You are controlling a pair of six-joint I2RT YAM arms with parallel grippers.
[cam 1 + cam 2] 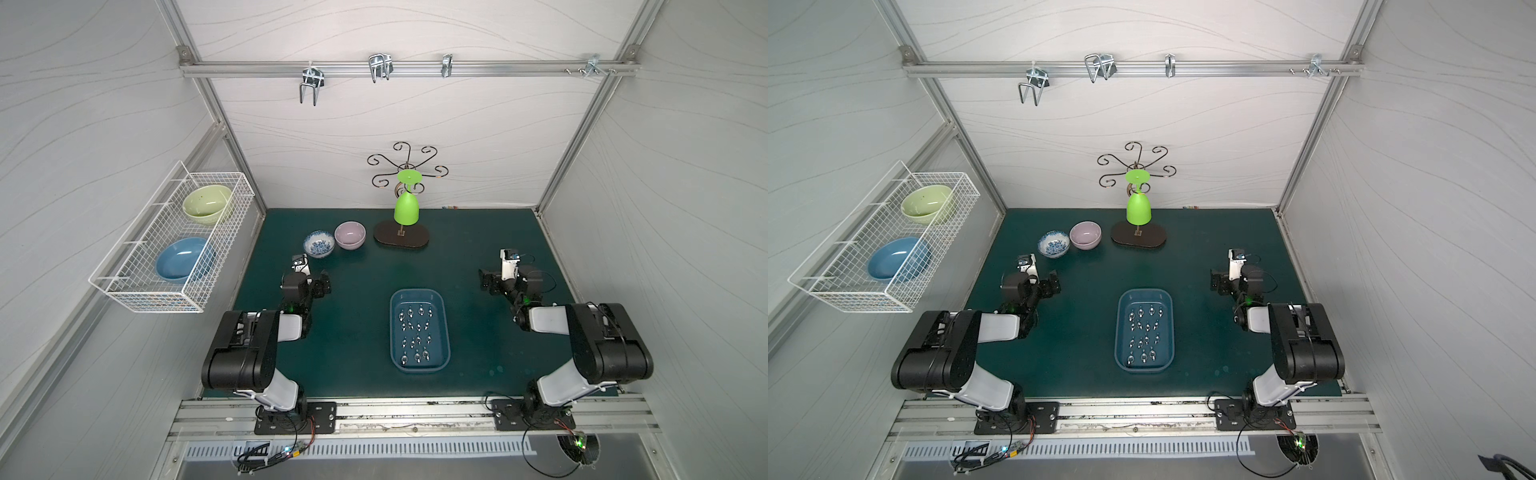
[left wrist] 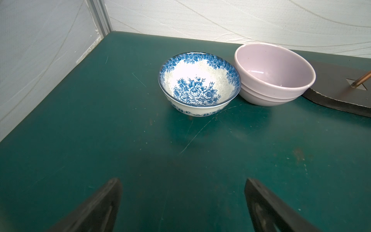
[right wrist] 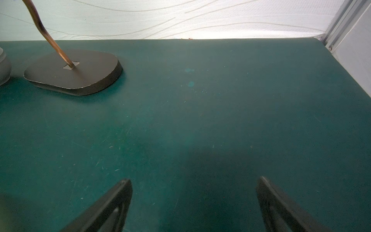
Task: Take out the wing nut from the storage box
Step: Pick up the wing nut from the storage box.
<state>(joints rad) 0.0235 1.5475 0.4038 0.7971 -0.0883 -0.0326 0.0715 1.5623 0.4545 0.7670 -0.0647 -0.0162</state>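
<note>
Wing nuts [image 1: 420, 309]: many, small, metal, scattered on floor of blue storage box [image 1: 445, 332], middle of counter [image 1: 353, 316], between both arms. Probably light, stiff, slippery; wings too small to see clearly. Best hold: pinch across two wings, from above. Left claw [image 2: 182, 182] wide, empty, faces blue-patterned bowl [image 2: 198, 84]. Right claw [image 3: 194, 180] wide, empty, over bare counter.

I'm seeing a smooth blue plastic storage box [image 1: 446, 332], shiny metal wing nuts [image 1: 417, 356] inside, on my scuffed matt green table [image 1: 357, 270].
</note>
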